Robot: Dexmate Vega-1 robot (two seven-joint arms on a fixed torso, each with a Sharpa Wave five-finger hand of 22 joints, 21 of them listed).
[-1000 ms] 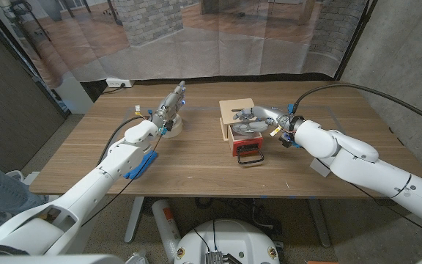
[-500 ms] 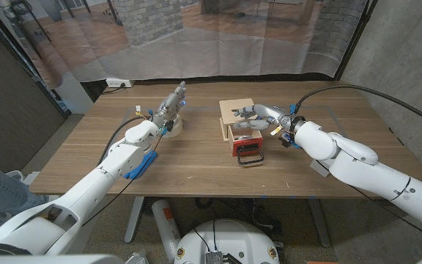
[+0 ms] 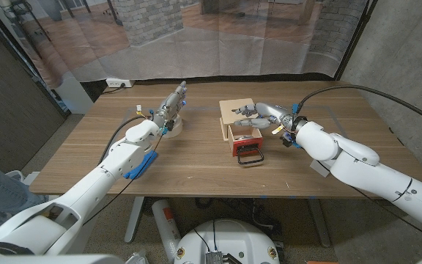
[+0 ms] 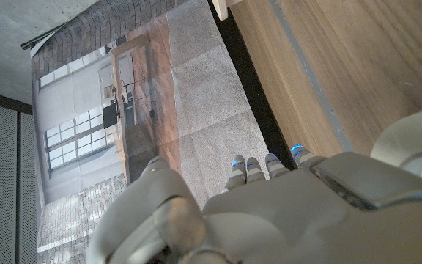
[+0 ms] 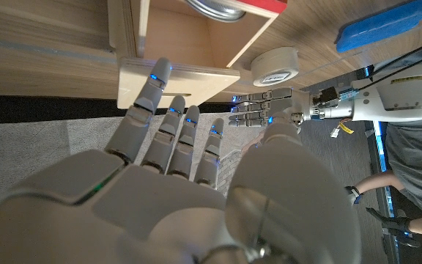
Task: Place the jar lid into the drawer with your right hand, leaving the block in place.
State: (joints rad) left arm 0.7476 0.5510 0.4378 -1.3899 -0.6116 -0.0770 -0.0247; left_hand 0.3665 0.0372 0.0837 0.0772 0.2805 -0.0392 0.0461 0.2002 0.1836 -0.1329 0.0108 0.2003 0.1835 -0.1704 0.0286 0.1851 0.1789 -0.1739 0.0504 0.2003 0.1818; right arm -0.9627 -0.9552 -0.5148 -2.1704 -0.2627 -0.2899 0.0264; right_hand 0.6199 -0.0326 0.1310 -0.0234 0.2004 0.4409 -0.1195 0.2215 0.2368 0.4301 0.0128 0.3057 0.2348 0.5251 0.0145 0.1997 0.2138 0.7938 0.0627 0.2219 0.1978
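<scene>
The jar lid point(image 5: 222, 7) lies inside the open red-fronted drawer point(image 3: 245, 142) near the middle of the surface point(image 3: 196, 158); I judge the placing done, with only my withdrawal left. My right robot hand point(image 3: 253, 112) hovers above the drawer box, fingers apart, holding nothing. My left robot hand point(image 3: 173, 103) waits near the far edge, fingers straight and empty. The right wrist view shows the lid's silver rim, a white tape roll point(image 5: 279, 66) and a blue block point(image 5: 387, 23); the head view hardly shows the lid.
</scene>
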